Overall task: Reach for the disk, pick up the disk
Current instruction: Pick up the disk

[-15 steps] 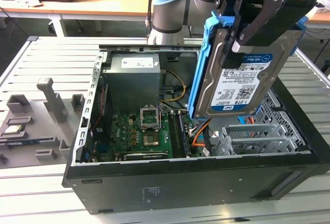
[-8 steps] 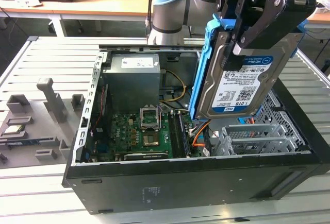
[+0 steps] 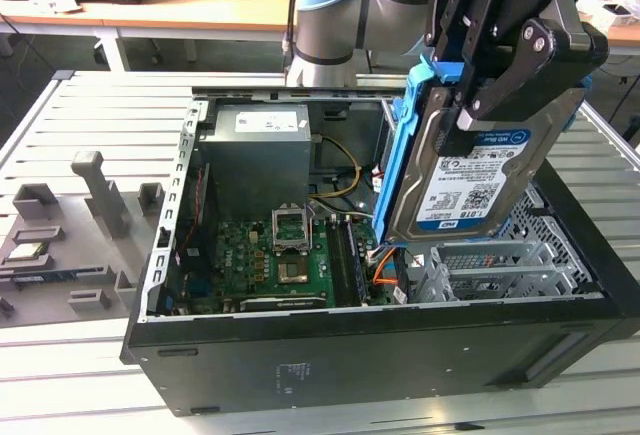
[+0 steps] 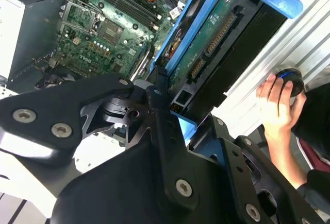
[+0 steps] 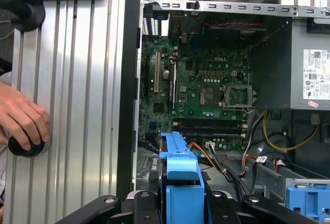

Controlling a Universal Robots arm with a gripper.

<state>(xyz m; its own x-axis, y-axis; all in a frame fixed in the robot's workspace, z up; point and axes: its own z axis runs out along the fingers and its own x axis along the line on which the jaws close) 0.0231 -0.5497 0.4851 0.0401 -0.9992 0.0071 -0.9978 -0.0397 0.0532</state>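
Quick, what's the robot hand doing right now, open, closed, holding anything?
Hand: closed on the disk, held tilted above the open computer case.

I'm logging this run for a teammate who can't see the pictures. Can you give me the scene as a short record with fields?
holding: the gripper is shut on the disk
disk position: lifted above the open computer case, label facing the exterior view, tilted
disk rails: blue side rail still attached
inside case: motherboard and power supply
beside case: grey fixture on the exterior view's left
person: a hand rests on a round black knob on the table
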